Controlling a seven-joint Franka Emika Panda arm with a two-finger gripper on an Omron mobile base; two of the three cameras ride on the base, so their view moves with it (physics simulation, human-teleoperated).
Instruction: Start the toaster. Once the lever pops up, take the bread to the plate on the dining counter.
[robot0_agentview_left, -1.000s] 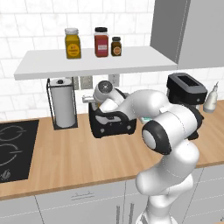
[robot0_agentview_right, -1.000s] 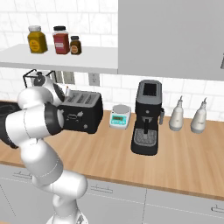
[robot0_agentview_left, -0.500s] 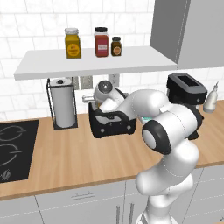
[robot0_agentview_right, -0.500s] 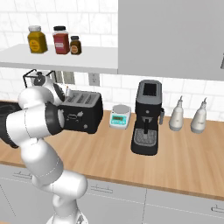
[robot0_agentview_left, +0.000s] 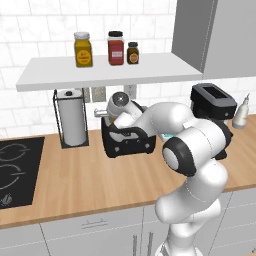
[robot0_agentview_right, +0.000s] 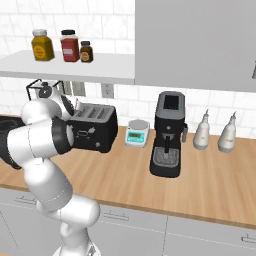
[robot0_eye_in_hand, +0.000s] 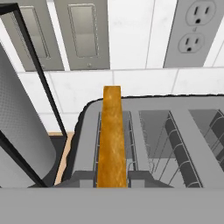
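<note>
Against the white tiled wall, on the wood-topped worktop (robot0_agentview_left: 90, 182): black boxy toaster (robot0_agentview_left: 129, 142) with long slots on top, front face largely covered by the white arm in the left base view, more of it exposed in the right base view (robot0_agentview_right: 95, 128). Small dark lever too small and too screened to make out in either base view. Seen from the hand camera, looking down into the slots: thin slice of bread (robot0_eye_in_hand: 112, 135) with golden-brown crust edge, standing upright in the left slot, top edge raised above the toaster's rim (robot0_eye_in_hand: 87, 109), lower part cut off at the picture's bottom. Neighbouring slot showing bare wire guides.

Gripper (robot0_agentview_left: 111, 119) poised just above the toaster's top at the paper-roll side, fingertips hidden behind the hand; jaws drawn together to about the bread's thickness, apparently pinching the bread, though the contact itself lies below the hand camera's edge.

Beside the toaster: white paper towel roll in a black wire stand (robot0_agentview_left: 71, 120), partly cropped in the hand view. Behind the arm, tall black-and-grey coffee machine (robot0_agentview_right: 169, 134), half concealed in the left base view.
</note>
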